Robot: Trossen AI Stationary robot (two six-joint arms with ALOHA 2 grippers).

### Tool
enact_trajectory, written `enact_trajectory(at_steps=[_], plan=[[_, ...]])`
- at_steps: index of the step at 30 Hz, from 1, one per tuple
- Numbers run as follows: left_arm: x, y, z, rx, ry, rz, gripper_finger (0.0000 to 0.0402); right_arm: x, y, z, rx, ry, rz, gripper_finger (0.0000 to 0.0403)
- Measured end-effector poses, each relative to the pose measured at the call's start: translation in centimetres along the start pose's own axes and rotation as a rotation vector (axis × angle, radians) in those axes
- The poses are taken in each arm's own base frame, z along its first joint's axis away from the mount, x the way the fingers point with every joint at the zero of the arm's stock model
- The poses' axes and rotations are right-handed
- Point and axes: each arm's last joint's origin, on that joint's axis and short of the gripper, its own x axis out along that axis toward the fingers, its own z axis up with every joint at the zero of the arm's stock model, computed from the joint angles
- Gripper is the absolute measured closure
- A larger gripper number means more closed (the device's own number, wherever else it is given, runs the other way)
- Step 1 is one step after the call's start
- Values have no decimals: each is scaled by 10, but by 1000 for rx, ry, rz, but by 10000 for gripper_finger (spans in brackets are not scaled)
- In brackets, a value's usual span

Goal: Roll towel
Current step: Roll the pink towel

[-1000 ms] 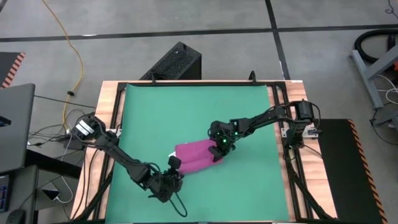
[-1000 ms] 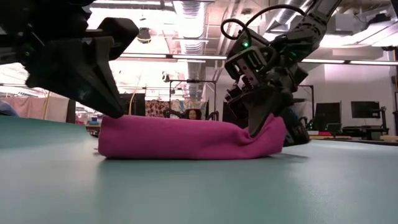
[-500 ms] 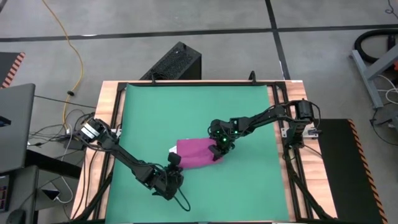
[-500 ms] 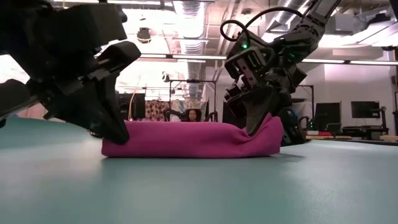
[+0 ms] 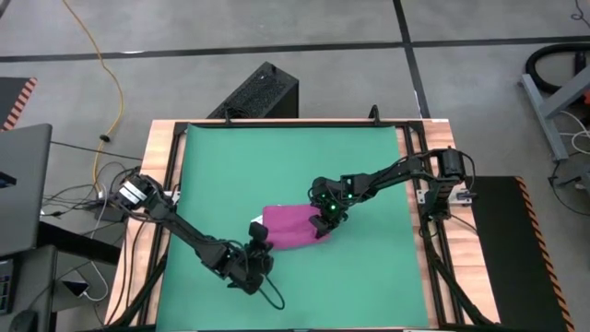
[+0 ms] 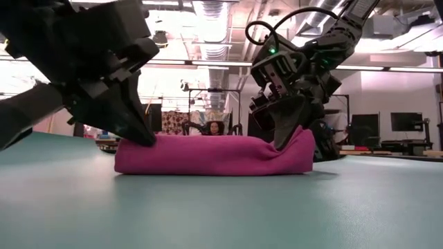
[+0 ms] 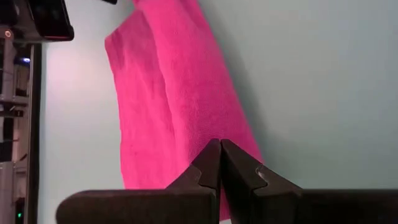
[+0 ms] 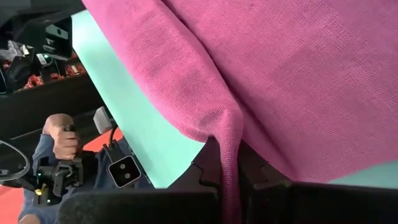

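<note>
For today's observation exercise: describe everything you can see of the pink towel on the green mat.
The towel is a small magenta-pink cloth of soft, finely woven fabric, folded into a low, long bundle lying flat on the green mat. In the low view it forms a thick, rounded band, with its end at the right tool raised. The right tool pinches a thin fold at that end. The left tool, shut, presses against the opposite end. A small white tag shows at the left end.
</note>
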Motion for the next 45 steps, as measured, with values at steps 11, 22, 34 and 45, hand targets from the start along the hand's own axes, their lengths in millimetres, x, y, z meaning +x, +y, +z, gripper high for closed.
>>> enact_trajectory(at_steps=[11,22,34,45], plan=[[18,12,-15,-44,65,12,401,0,0,-1,-8,3,-1,379],[33,18,-34,-158,95,-46,401,4,1,-4,-116,-41,-52,364],[37,18,-45,-227,113,-85,401,11,2,-10,-298,-134,-181,318],[37,17,-46,-208,129,-109,401,1,4,-24,-364,-153,-347,271]])
